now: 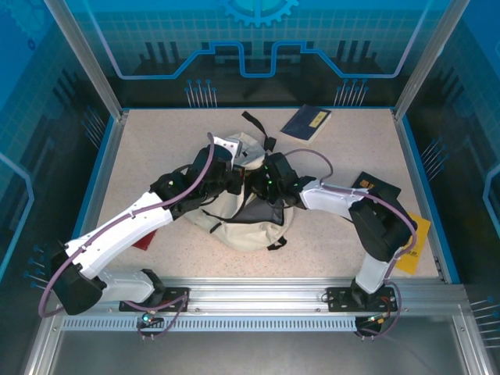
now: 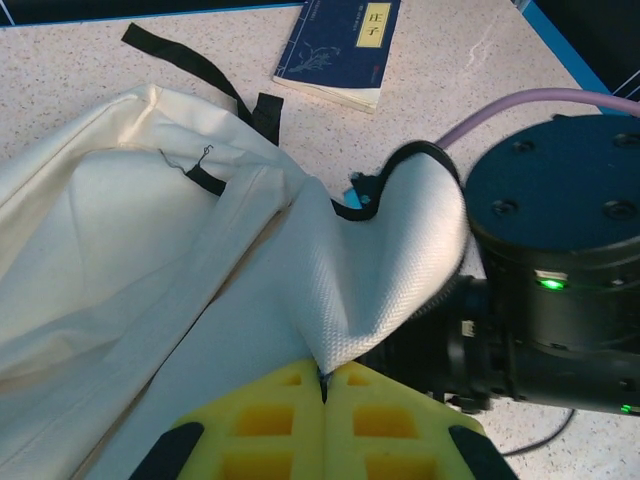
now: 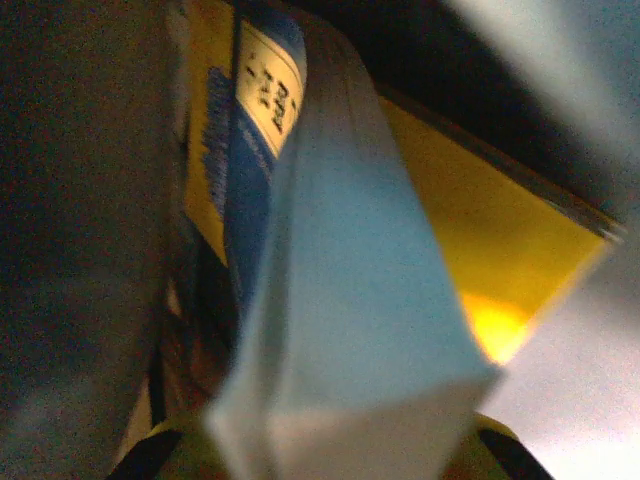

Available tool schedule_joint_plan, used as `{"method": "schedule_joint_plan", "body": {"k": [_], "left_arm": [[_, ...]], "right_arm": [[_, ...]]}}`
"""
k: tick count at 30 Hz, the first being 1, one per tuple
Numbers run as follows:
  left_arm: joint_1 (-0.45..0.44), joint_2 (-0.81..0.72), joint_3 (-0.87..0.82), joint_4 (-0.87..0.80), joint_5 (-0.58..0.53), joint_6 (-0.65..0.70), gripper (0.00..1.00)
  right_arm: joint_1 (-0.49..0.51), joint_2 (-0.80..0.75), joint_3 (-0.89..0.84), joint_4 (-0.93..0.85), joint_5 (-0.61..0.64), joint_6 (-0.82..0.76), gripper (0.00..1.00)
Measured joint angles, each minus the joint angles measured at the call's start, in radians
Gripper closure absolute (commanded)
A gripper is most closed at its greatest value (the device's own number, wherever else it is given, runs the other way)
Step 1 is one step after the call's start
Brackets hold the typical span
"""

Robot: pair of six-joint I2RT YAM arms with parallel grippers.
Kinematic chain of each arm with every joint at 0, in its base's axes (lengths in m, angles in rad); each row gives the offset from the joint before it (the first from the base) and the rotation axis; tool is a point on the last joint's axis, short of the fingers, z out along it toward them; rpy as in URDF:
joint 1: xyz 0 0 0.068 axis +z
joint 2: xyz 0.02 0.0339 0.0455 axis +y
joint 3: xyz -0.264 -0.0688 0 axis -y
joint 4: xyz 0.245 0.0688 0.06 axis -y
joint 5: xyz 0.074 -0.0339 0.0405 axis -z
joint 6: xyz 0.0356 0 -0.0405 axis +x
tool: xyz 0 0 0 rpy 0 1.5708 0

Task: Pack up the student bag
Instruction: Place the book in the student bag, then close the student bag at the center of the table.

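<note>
Table (image 1: 156,156): speckled top, blue-edged, bearing all below.

Bag (image 1: 234,223): cream fabric, black straps, slumped at table centre between the two arms, mouth raised toward the far side.

Left gripper (image 2: 323,385): yellow pads pressed together on a fold of the bag's cream fabric, flap held up off the table.

Right gripper (image 3: 320,455): reached into the bag mouth. Jaws seemingly pinching a book (image 3: 350,300), pale page edge between the pads, blue-and-yellow cover. View dim and blurred.

Blue book (image 1: 307,123): flat near the far edge, beyond the bag, apart from it.

Dark book (image 1: 376,186): flat, right of the bag, just beside the right arm.

Yellow book (image 1: 414,242): flat at the right edge, partly under the right arm.

Red item (image 1: 144,239): mostly hidden under the left arm, kind unclear.
</note>
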Motion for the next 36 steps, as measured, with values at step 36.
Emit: {"method": "schedule_joint_plan", "body": {"k": [36], "left_arm": [[0.238,-0.19,-0.111,-0.112,0.059,0.076,0.95]], "right_arm": [[-0.328,-0.418,0.039,-0.507,0.053,-0.296,0.39]]}}
